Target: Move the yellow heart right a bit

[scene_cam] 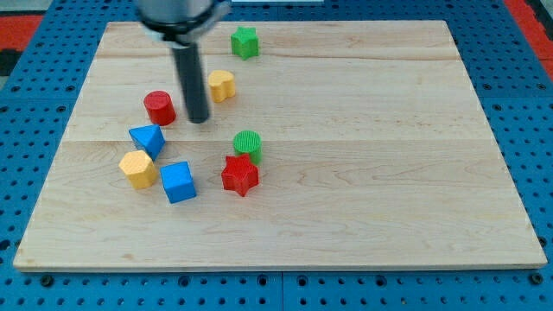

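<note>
Eight blocks sit in front of you on the wooden board (pixel 363 173), all of them in its left half. Nearest the view's bottom you have the blue cube (pixel 178 181) and, to its right, the red star (pixel 239 175), with the green cylinder (pixel 247 144) touching the star from just above. To the left of the cube there's the yellow hexagon block (pixel 138 168), and tucked right against its upper right is the blue triangular block (pixel 148 138).

Going further up, the red cylinder (pixel 159 107) stands on its own just above the blue triangular block. My tip (pixel 199 119) is down at the board just to the right of that red cylinder, with a sliver of wood showing between them. There are no fingers on this arm to open or close; it's a plain dark rod, it holds nothing, and its end touches no block here.

Now your target: the yellow heart (pixel 221 85) lies up and to the right of my tip, close beside the rod's shaft, and you can't quite tell whether the shaft brushes its left edge. Farthest off, near the view's top, the green star (pixel 244 41) sits alone above the heart.
</note>
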`<state>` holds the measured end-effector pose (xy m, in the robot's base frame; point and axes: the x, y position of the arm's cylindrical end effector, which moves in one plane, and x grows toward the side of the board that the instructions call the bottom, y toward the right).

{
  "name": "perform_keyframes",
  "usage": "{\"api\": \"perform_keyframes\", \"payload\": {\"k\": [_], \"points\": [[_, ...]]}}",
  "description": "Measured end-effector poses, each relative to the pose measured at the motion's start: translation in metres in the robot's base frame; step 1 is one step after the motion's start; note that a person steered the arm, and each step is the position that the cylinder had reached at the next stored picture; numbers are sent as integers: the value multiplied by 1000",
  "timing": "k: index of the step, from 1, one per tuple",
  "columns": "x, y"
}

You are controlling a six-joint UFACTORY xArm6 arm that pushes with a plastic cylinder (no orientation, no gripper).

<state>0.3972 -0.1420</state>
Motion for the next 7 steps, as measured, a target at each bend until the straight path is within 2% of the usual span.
{"api": "perform_keyframes", "payload": {"k": [1,3,4,6,7], "points": [[-17,-21],[-42,52],[-45,67],[-37,48],[-13,56]]}}
